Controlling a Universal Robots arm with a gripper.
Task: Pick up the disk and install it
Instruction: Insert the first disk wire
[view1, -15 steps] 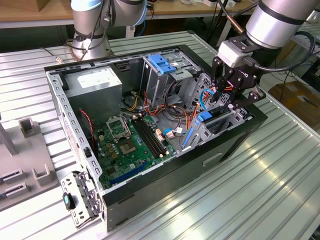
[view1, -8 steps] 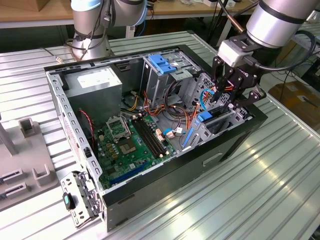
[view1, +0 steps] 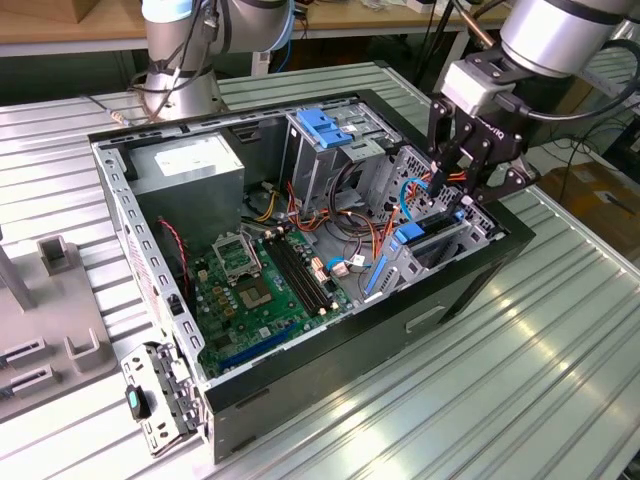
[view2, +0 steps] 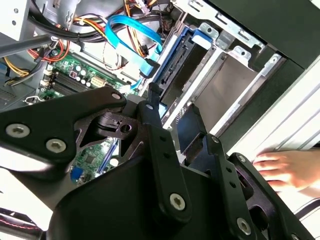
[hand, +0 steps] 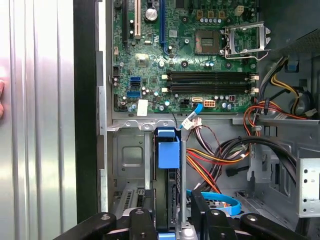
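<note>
The gripper (view1: 452, 195) hangs over the drive bay at the front corner of the open computer case (view1: 480, 270); its two black fingers (hand: 148, 200) are spread apart, one on each side of the bay. The disk (view1: 405, 240) stands on edge directly below the gripper, sunk into the grey metal bay with its blue plastic rail and tab facing up. In the first wrist view the gripper (hand: 172, 195) straddles the disk (hand: 167, 150); one finger lies close against the disk's side, while a thin wall of the bay stands between the disk and the other finger; whether either finger touches the disk I cannot tell. In the second wrist view the gripper (view2: 172, 100) points down at the same slot, and the disk (view2: 177, 75) shows just past the fingertips, dark with a blue edge.

A light-blue flat cable (view2: 130, 25) curls near the gripper, toward the middle of the case; beyond it lies the green motherboard (view1: 260, 290) on the case floor. Well away from the gripper, at the far end of the case, sits the grey power supply (view1: 190, 165); the blue bracket (view1: 325, 125) tops a grey cage between the two. Outside the case wall nearest the gripper, a person's hand (view2: 285, 170) rests flat on the ribbed metal table (view1: 520, 380).
</note>
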